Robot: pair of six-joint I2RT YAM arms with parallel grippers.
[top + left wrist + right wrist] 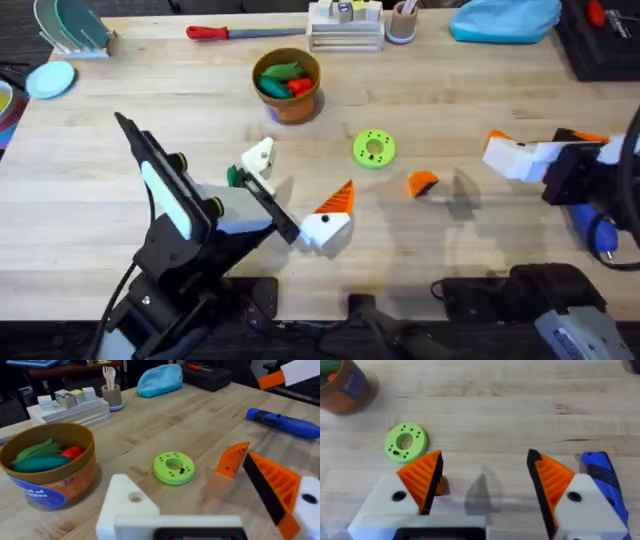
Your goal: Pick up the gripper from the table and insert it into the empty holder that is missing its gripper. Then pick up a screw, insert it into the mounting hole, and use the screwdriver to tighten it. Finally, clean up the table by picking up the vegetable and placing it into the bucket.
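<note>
The loose orange gripper (pixel 422 183) lies on the table right of the green ring; it is also the wedge (pixel 233 460), and it shows partly hidden behind a finger (pixel 441 485). My left gripper (pixel 300 178) (pixel 190 485) is open. One of its fingers is the empty holder (pixel 259 156) (pixel 127 502), a bare white block; the other carries an orange tip (pixel 340 196). A small dark green vegetable (pixel 236 177) sits beside the holder. The blue screwdriver (pixel 600 233) (pixel 284 424) (pixel 602 476) lies at the right. My right gripper (pixel 520 155) (pixel 485 460) hangs open above the table, holding nothing. The bucket (pixel 288 85) (pixel 47 467) holds toy vegetables.
A bright green ring (pixel 374 148) (pixel 173 467) (pixel 406 442) with small holes lies mid-table. A red-handled tool (pixel 215 32), a tray of blocks (pixel 345 25), a pen cup (pixel 402 22) and a blue pouch (pixel 505 18) line the far edge. Plates (pixel 50 78) sit far left.
</note>
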